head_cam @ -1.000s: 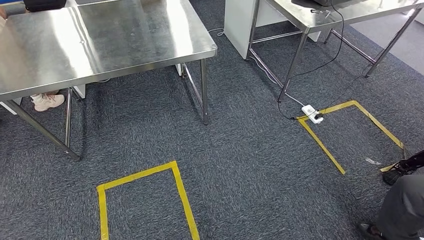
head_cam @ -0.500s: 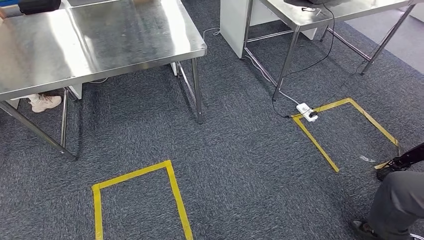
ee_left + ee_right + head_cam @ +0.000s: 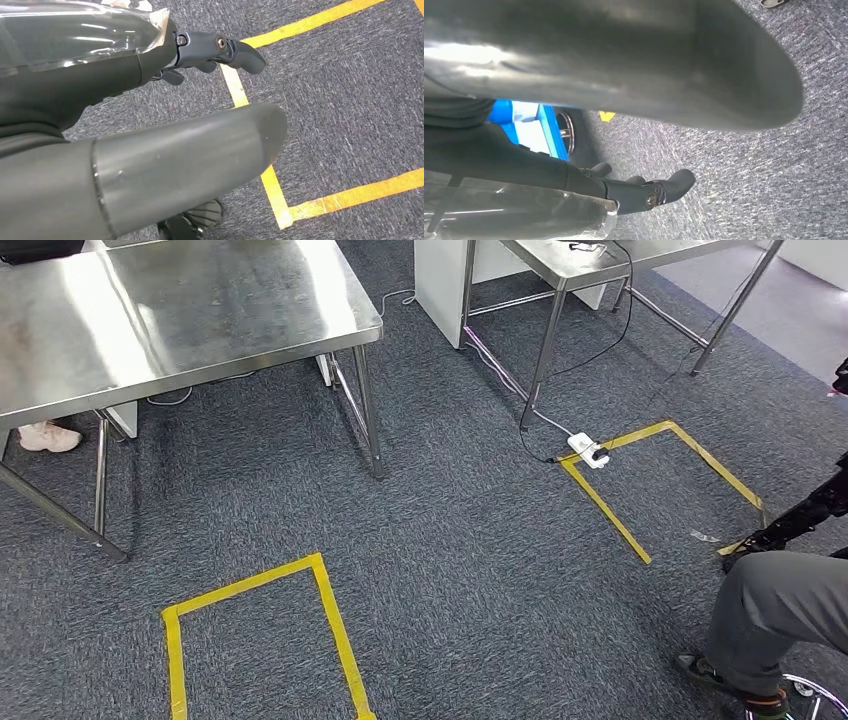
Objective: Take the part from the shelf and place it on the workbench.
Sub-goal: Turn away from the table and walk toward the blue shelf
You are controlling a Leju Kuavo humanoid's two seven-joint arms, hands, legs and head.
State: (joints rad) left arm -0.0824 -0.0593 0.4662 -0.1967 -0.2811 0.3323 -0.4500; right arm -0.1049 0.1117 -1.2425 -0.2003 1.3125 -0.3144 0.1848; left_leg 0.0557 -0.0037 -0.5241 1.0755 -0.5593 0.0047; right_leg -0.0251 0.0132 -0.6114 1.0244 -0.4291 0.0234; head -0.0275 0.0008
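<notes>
The steel workbench (image 3: 180,310) stands at the upper left in the head view, its top bare where it shows. I see no part on it or in either hand. In the left wrist view my left hand (image 3: 165,65) hangs over the carpet, its dark fingers (image 3: 240,50) stretched out apart from the thick grey thumb (image 3: 200,155), with nothing between them. My right hand (image 3: 589,185) hangs the same way, fingers (image 3: 674,185) extended and empty.
A second steel table (image 3: 590,260) stands at the back right, with a cable running to a white power strip (image 3: 588,450). Two yellow tape outlines (image 3: 320,590) (image 3: 600,500) mark the carpet. A seated person's grey-trousered leg (image 3: 780,610) is at the lower right. A blue thing (image 3: 524,125) lies beside my right hand.
The whole head picture has slid left and up, so the camera has moved. More of the person's leg shows at the lower right.
</notes>
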